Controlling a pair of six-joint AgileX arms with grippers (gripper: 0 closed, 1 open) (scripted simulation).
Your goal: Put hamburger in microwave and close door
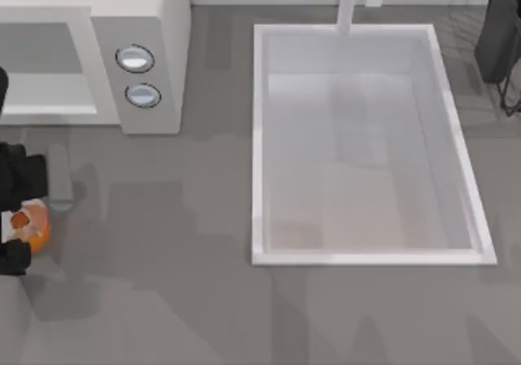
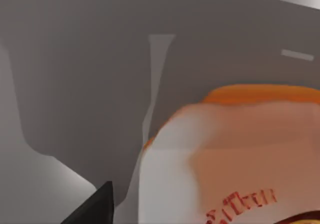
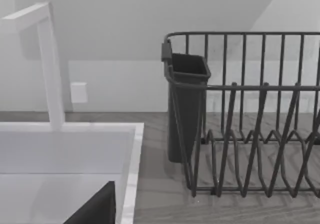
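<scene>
1. While the hamburger (image 1: 34,222) sits at the far left edge of the table (image 1: 163,300) in the top view, the left gripper (image 1: 18,218) brackets it, one black finger on each side of the bun, not yet closed on it.
2. Seen from the left wrist, the hamburger (image 2: 235,159) looms close, its pale top ringed by an orange rim, with red filling at the lower edge; a dark fingertip (image 2: 95,209) juts in beside it.
3. Behind the burger, at the table's back left, stands the off-white microwave (image 1: 155,23), its grey cavity (image 1: 41,51) open to the camera and two round silver-blue knobs (image 1: 138,76) stacked on its side panel.
4. Whether the door is swung out cannot be told from above.
5. Right of the microwave, well apart from the burger, a white rectangular sink basin (image 1: 259,137) takes the middle of the table, a white faucet (image 1: 348,2) rising at its back rim.
6. Parked at the table's back right corner, the right arm (image 1: 498,31) hangs beside a dark wire dish rack (image 3: 250,134) with a black utensil cup (image 3: 185,109); whether that arm's fingers are apart or together cannot be told.
</scene>
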